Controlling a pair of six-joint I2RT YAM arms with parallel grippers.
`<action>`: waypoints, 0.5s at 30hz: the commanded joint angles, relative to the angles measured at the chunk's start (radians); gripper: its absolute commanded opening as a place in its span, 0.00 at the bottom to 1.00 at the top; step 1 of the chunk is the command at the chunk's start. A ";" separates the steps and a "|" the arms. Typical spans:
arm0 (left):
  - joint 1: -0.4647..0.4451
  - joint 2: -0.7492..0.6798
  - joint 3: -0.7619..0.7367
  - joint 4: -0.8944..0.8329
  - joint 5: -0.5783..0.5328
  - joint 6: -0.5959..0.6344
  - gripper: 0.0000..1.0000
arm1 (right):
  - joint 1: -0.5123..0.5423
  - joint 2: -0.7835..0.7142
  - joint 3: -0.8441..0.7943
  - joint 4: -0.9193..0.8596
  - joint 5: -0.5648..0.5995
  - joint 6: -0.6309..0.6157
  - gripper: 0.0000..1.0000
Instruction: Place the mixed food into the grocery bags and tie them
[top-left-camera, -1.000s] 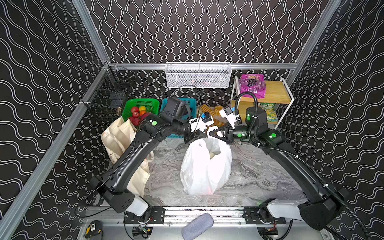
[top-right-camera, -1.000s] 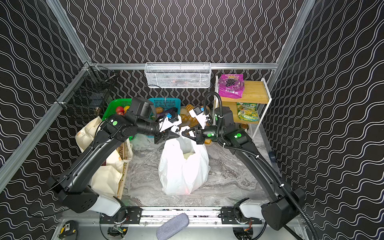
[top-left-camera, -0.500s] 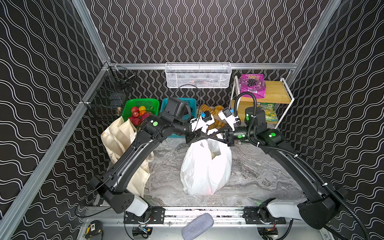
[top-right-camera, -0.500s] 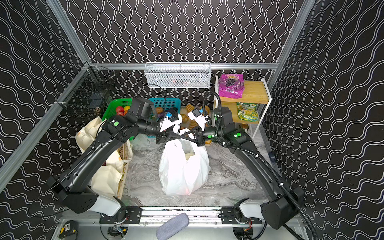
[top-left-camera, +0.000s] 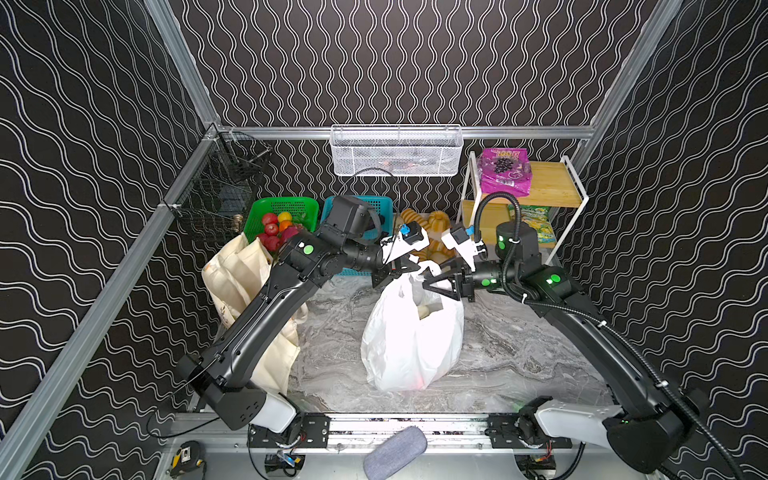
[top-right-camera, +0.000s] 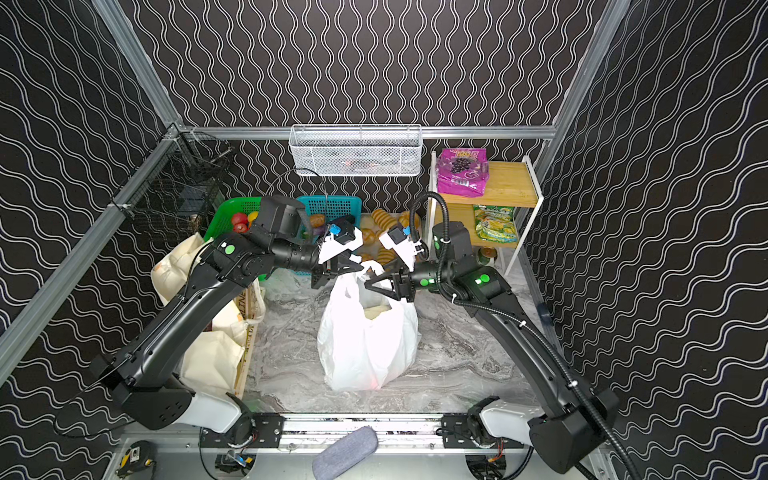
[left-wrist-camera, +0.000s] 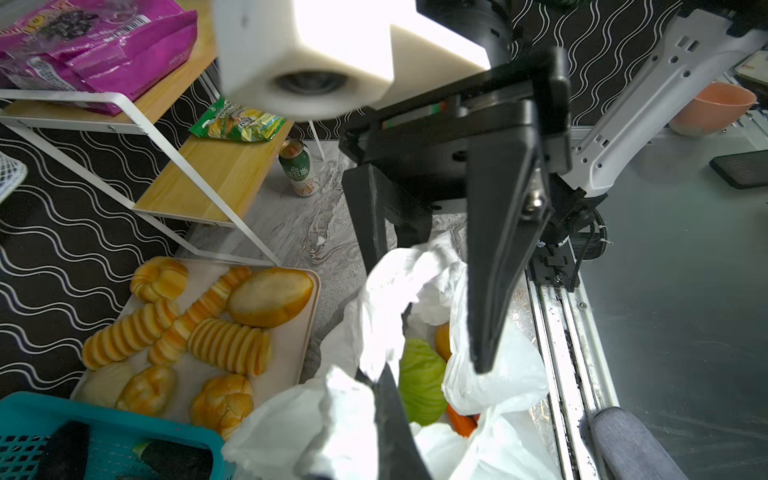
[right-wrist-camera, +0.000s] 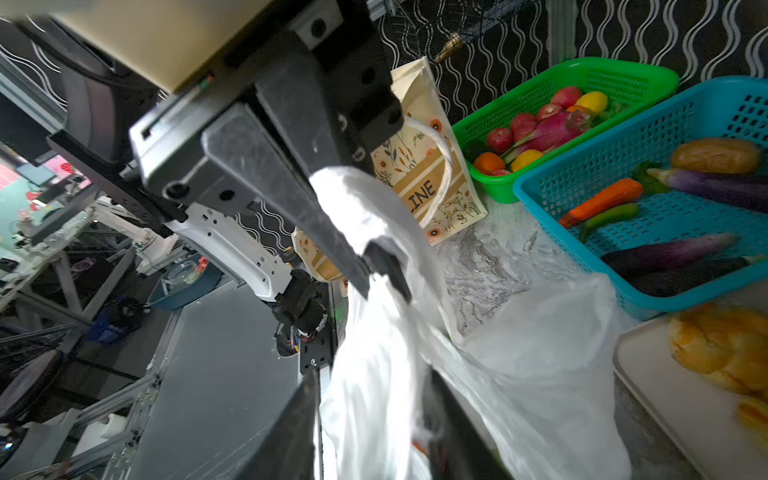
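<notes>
left gripper (top-left-camera: 412, 267) now pinches the white bag (top-left-camera: 411, 345) handle; right gripper (top-left-camera: 433, 276) has opened

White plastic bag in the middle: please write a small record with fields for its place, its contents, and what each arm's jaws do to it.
item: white plastic bag
place: upright on the marble-pattern table, mouth open
visible contents: green cabbage, orange toy vegetable
left jaws: shut on a loop handle
right jaws: open, with bag plastic between them
tied: no
</notes>
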 joint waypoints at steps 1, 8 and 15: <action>0.002 -0.020 -0.007 0.094 -0.053 -0.084 0.00 | -0.008 -0.062 -0.042 0.014 0.241 -0.073 0.56; 0.003 -0.045 -0.036 0.177 0.006 -0.243 0.00 | 0.002 -0.287 -0.359 0.415 0.442 -0.152 0.68; 0.010 -0.107 -0.126 0.267 0.135 -0.026 0.00 | -0.013 -0.309 -0.301 0.242 0.180 -0.429 0.80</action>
